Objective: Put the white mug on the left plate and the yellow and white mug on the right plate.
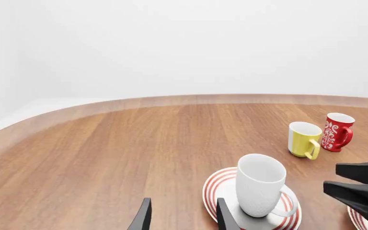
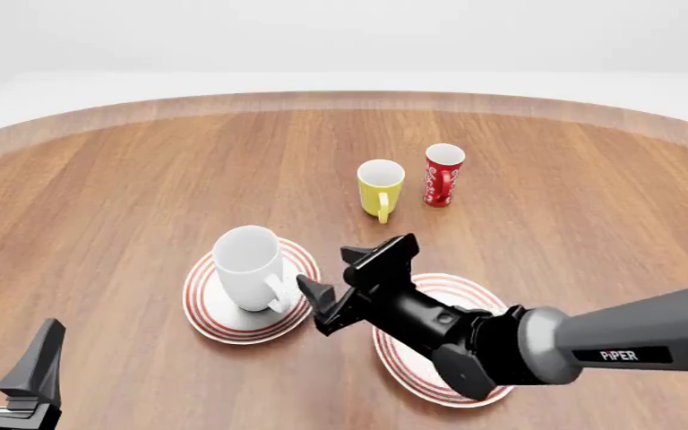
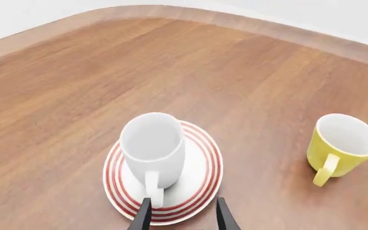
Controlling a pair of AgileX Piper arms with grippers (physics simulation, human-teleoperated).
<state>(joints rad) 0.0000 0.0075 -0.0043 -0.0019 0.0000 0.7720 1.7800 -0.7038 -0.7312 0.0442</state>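
The white mug [image 2: 250, 267] stands upright on the left plate [image 2: 207, 313], just beyond the right gripper [image 2: 347, 286], whose jaws are apart and empty near the mug's handle, above the near edge of that plate. The yellow and white mug [image 2: 380, 188] sits on bare worktop [image 2: 129, 188] well beyond those jaws, beside a red mug [image 2: 442, 175]; the right plate [image 2: 414, 358] lies under the arm marked "PiPER". The left gripper [image 2: 7, 363], jaws apart, hangs over open worktop.

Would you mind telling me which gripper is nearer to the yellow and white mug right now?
The right one. The right gripper hangs open between the two plates, with the yellow and white mug farther out on the table. The left gripper sits open at the near left edge, much farther away.
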